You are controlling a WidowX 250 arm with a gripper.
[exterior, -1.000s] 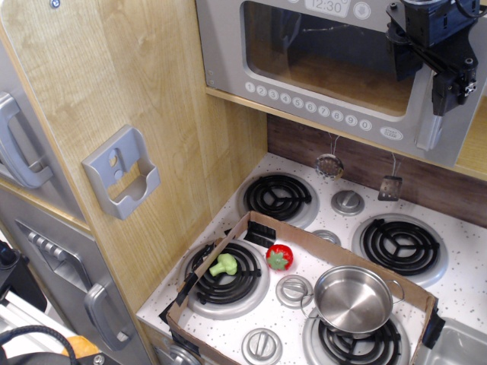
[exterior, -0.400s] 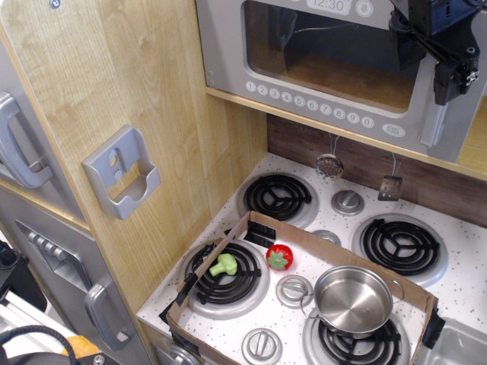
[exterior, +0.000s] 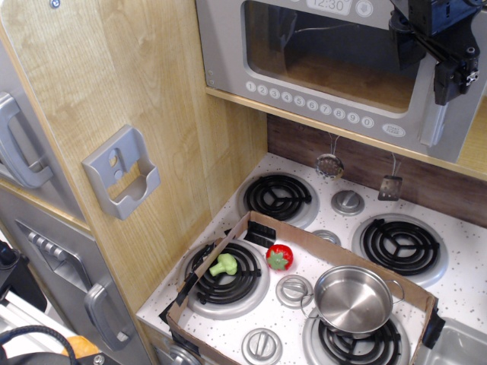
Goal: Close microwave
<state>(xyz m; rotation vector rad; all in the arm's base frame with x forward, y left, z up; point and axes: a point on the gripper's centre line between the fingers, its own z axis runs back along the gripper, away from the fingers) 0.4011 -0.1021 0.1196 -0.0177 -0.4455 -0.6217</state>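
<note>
1. At the far left stand grey cabinet doors with two curved handles in view: one high, one low.
2. One small grey wall bracket is fixed to the wooden side panel.
3. On the white speckled stovetop are four black coil burners; the back left one and the back right one lie bare.
4. One cardboard tray covers the front half of the stovetop. In it lie one green broccoli piece, one red strawberry just right of it, and one steel pot on the front right burner.
5. Two small utensils hang on the dark back wall: a round strainer and a spatula.
6. One microwave sits at the top, above the stove. Its wide grey door has a dark see-through window showing a wooden floor inside, a row of ten round white number buttons below, and a clock reading 12:30.
7. The black gripper is at the door's right edge by the grey handle. I cannot tell how far its fingers are parted, but they hold nothing.
</note>
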